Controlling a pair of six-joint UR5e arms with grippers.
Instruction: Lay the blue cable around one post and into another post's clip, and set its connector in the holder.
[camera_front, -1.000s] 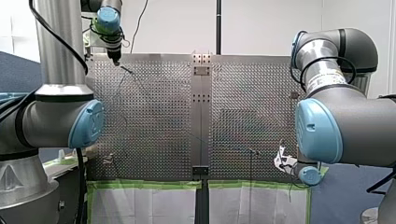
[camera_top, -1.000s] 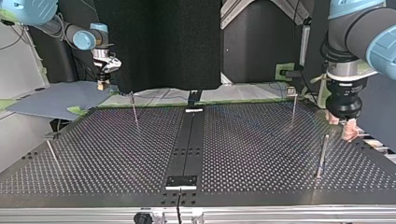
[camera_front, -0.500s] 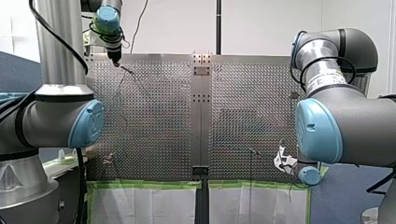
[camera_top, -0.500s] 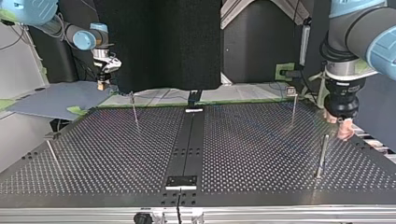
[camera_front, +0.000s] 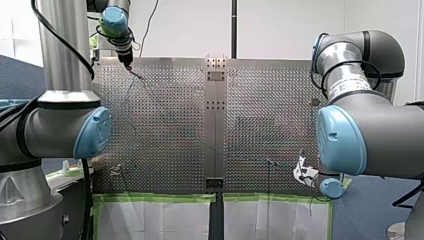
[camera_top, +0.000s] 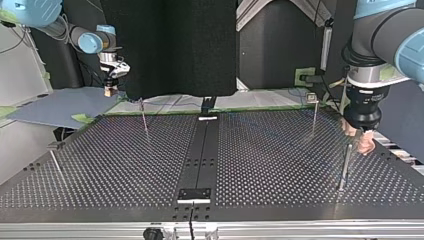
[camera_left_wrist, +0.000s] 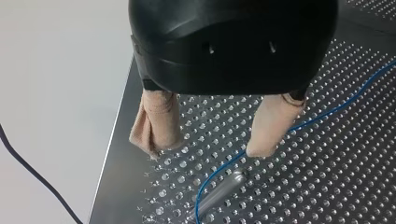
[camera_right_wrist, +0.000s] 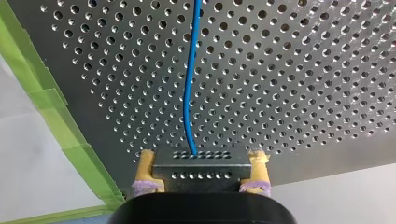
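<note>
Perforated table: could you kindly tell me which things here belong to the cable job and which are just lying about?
Job: blue cable, its connector gripped by my right claw, my open left claw, posts.
Lying about: green tape, blue-grey sheet beside the table, black wire.

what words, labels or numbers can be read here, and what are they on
No text can be read.
Pale band on my right arm, front view: dark marks, too blurred to read.
No print on the connector, blue cable or perforated table.
</note>
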